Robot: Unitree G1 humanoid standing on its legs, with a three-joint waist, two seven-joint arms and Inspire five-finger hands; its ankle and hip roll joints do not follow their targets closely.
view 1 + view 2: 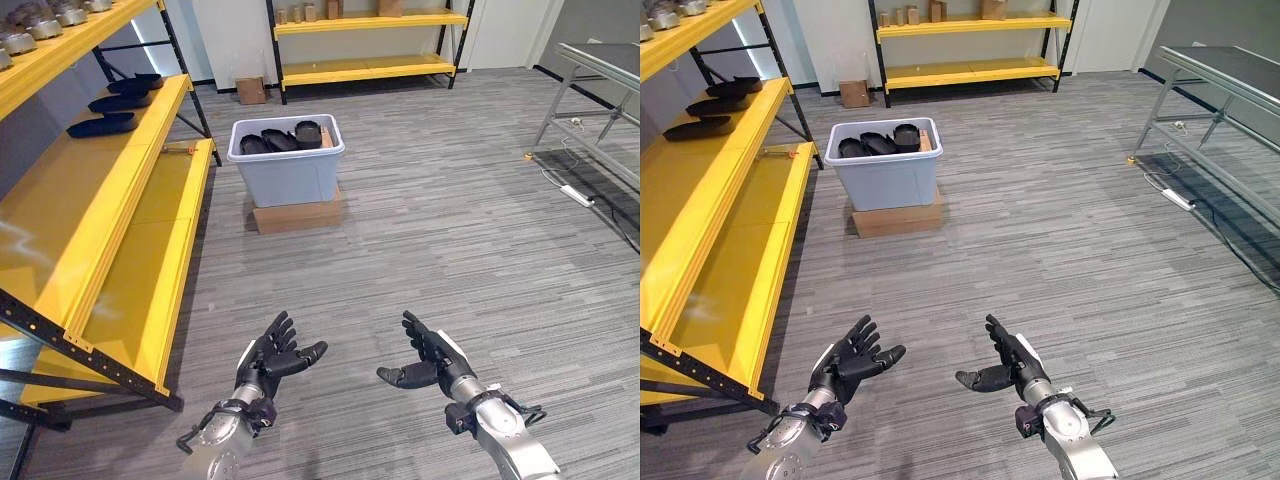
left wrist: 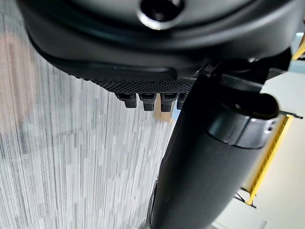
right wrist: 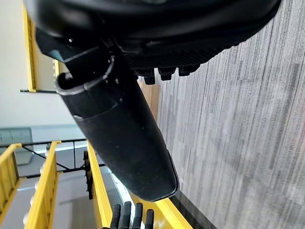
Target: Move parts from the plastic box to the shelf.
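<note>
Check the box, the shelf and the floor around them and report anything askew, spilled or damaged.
Nothing stands out. The plastic box sits upright on a flat cardboard base, black parts inside. More black parts lie on the yellow shelf. Left hand and right hand are open, holding nothing.

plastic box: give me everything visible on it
The plastic box is a pale grey-blue tub with a lighter rolled rim, open, no lid on it. It stands upright on a flat brown cardboard base on the grey carpet, beside the far end of the yellow shelf. Several black parts lie inside, near the rim. Neither hand touches it.
</note>
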